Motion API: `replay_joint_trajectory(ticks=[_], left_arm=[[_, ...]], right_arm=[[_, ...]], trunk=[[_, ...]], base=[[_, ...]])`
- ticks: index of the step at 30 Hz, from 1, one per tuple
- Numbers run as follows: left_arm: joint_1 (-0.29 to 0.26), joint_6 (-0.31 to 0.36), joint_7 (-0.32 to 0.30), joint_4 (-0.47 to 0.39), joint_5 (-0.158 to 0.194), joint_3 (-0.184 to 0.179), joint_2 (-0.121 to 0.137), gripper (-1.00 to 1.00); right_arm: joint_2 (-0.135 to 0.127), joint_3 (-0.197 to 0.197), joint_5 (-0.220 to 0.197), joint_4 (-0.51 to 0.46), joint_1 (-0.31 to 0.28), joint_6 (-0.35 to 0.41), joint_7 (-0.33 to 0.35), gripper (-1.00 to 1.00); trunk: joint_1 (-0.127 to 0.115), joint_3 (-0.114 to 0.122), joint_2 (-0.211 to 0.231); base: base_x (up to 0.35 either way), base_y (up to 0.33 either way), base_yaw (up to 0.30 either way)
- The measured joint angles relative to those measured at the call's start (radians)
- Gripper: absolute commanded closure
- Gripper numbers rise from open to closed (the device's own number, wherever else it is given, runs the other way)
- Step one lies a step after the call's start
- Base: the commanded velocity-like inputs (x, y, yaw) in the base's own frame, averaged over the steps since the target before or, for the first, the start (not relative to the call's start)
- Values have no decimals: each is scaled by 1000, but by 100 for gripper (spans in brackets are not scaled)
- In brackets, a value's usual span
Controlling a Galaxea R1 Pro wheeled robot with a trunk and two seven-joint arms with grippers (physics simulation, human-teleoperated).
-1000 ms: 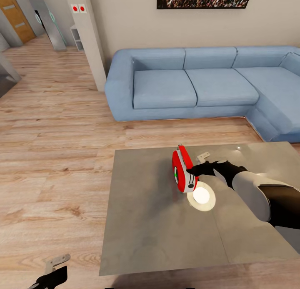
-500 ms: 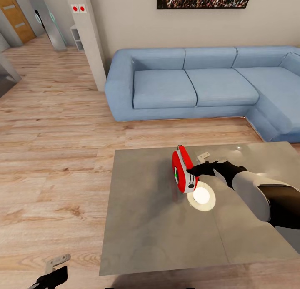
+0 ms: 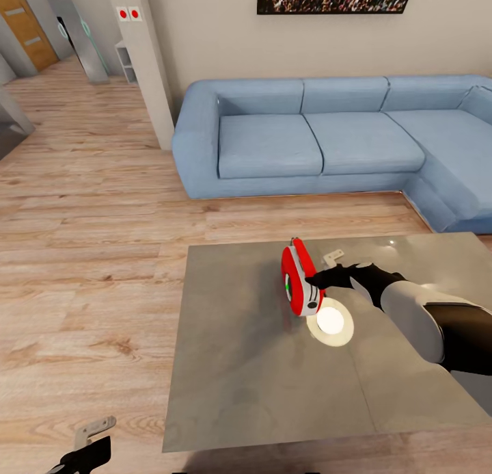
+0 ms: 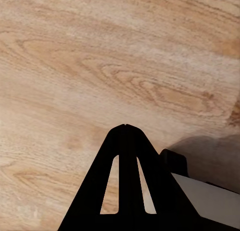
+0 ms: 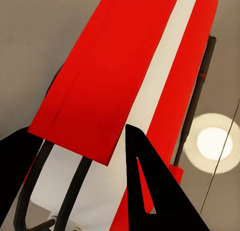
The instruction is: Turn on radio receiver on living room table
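One gripper matters here: the right gripper (image 3: 321, 277) has its fingertips against the radio receiver (image 3: 299, 280), which is in the air above the table (image 3: 239, 364), near the sofa-side rim; whether the jaws clamp it I cannot tell. Pressing gently should avoid shifting the receiver. The left gripper (image 4: 127, 127), fingers closed together and empty, hangs over the floor (image 4: 75, 66) beside the table.

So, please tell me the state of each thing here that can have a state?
radio receiver: in the air above the table, tilted, right gripper touching its side
right gripper: at the radio, open or shut unclear
left gripper: fingertips together, holding nothing, above the wood floor
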Motion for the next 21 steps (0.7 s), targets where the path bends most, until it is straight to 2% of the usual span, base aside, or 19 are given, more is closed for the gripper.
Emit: replay_joint_trajectory(ticks=[19,20,21], left_arm=[[0,0,0,0,0,0,-2,100],[0,0,0,0,0,0,-2,100],[0,0,0,0,0,0,-2,100]], right_arm=[[0,1,-1,0,0,0,6,100],[0,1,-1,0,0,0,6,-100],[0,-6,-3,-1,0,0,6,-100]], trunk=[[0,0,0],[0,0,0],[0,0,0]], base=[[0,0,0],[0,0,0],[0,0,0]])
